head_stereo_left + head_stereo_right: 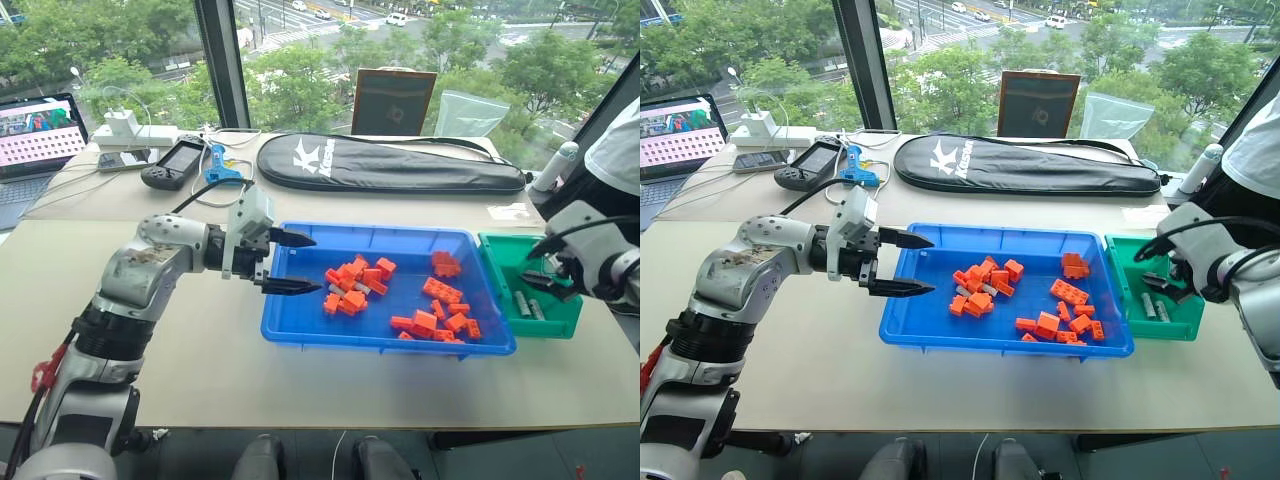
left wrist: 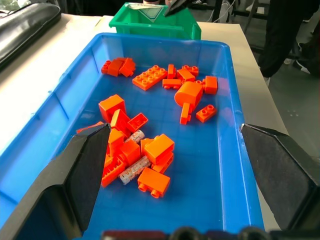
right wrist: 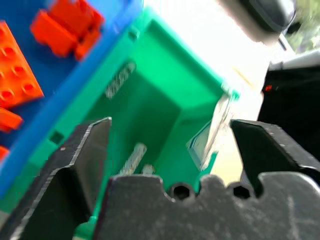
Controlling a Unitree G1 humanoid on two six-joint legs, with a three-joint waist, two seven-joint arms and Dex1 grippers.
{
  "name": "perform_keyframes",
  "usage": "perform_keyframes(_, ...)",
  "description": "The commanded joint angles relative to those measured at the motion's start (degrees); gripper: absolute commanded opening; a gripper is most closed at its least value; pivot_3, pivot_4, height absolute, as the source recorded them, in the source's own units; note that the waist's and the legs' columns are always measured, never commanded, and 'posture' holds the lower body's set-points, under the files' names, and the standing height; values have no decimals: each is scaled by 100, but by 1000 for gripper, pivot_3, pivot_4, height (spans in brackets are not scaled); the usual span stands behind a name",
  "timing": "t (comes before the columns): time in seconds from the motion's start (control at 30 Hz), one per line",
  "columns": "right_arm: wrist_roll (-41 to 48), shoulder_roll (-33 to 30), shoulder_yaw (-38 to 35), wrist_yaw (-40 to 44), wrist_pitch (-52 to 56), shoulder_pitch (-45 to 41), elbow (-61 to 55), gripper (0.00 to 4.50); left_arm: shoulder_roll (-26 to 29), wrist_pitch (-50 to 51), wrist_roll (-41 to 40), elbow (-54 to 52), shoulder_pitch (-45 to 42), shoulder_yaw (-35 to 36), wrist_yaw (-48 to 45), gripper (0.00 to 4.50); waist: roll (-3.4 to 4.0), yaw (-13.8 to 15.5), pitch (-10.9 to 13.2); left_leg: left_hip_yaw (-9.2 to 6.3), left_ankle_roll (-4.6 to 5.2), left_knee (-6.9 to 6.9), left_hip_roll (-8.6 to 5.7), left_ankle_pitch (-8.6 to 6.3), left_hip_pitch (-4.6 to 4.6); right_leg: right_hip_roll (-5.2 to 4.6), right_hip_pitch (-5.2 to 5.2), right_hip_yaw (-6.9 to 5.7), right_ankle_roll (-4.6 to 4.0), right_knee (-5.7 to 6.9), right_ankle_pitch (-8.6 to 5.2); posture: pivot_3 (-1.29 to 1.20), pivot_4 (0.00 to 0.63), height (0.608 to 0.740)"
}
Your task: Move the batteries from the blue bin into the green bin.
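The blue bin [image 1: 275, 320] lies mid-table, holding many orange bricks and two silver batteries [image 2: 134, 170] half buried in the brick pile near its left end. My left gripper [image 1: 290, 262] hovers open over that left end, pointing along the bin, with nothing between its fingers [image 2: 90, 165]. The green bin [image 1: 500, 262] stands against the blue bin's right end. Two batteries [image 1: 527, 306] lie on its floor, also seen in the right wrist view [image 3: 132, 157]. My right gripper [image 1: 545, 268] hangs just above the green bin, open and empty.
Behind the bins lie a black racket bag [image 1: 390, 162], a blue tool [image 1: 220, 165], a handheld device [image 1: 172, 163], a white power strip [image 1: 130, 135] and a laptop [image 1: 35, 140]. A person in a white sleeve [image 1: 620, 150] stands at the far right. Bare table lies in front of the bins.
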Motion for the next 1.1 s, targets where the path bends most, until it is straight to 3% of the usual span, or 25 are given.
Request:
perform_keyframes(0.03,712,701,392,247,430,-532,-796,4459,117,45,-52,-243,2,128,15,4500,-1,-30,0,-8,0,1,4,0,2,11,6,0,0,0,0,0,150,740)
perform_keyframes(0.27,649,2095,1526,-304,772,-850,-670,4459,311,100,-66,-364,110,161,15,4500,-1,58,0,-14,-1,5,1,0,-14,13,1,2,-2,-3,-1,0,150,740)
perform_keyframes(0.47,523,2807,2102,-612,855,-900,-390,4459,462,110,-61,-438,210,187,46,4500,-1,98,0,-13,-1,6,1,0,-16,14,-1,2,-2,1,-1,0,150,740)
perform_keyframes(1.0,-135,3226,2698,-836,452,-851,645,4459,518,106,-112,-513,325,289,170,4500,0,91,0,-13,-1,7,2,0,-14,16,-2,2,-3,7,-1,0,150,740)
perform_keyframes(1.1,-197,3308,2702,-861,440,-811,738,3663,515,100,-110,-513,336,307,179,4500,0,90,0,-12,-1,8,2,0,-13,16,0,2,-3,6,-1,0,150,740)
